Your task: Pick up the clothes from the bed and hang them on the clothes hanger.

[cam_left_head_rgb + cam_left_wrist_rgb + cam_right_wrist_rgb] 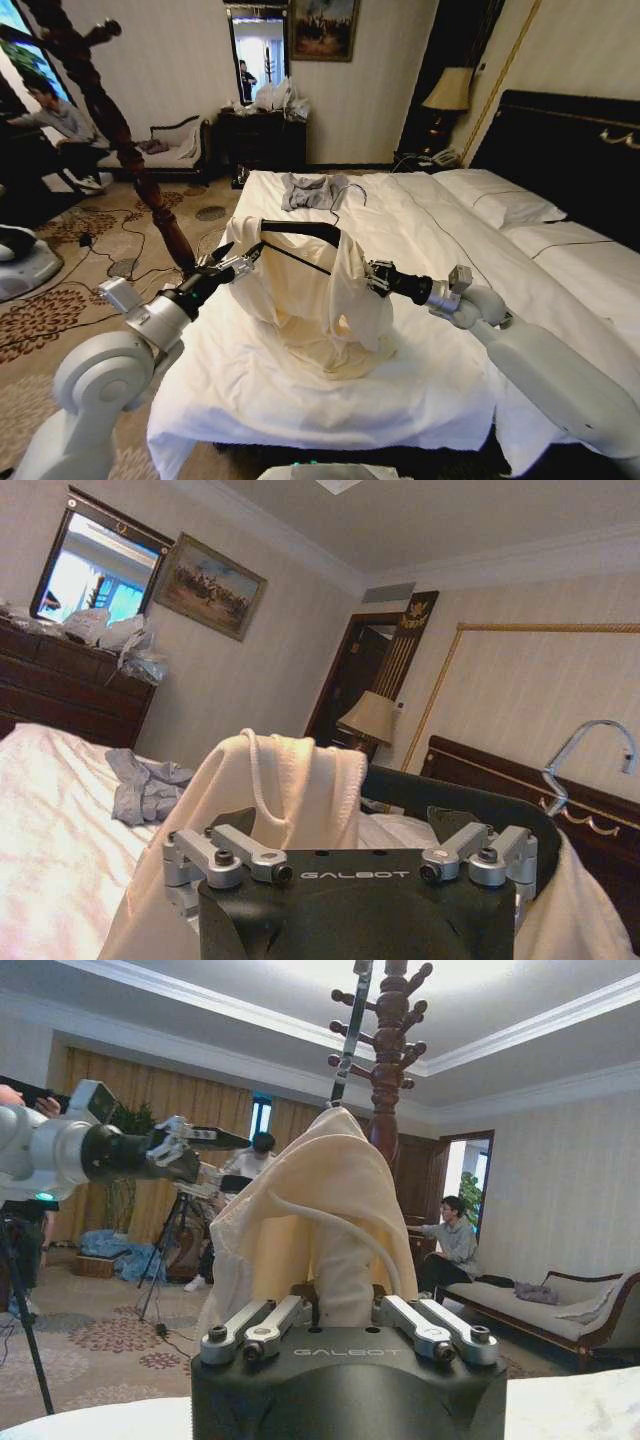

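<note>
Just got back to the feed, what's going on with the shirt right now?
Both arms are up over the bed. The left end effector is open beside one end of the black clothes hanger, and the cream clothes are draped over it. The right end effector pinches the fabric on the other side. A grey garment lies farther up the bed.

The clothes [320, 300] hide only part of the clothes hanger [300, 232].

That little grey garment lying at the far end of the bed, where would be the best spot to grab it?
Probably the bunched middle of the grey garment, from straight above: it lies crumpled on the bed, so raised folds give fingers something to pinch.
</note>
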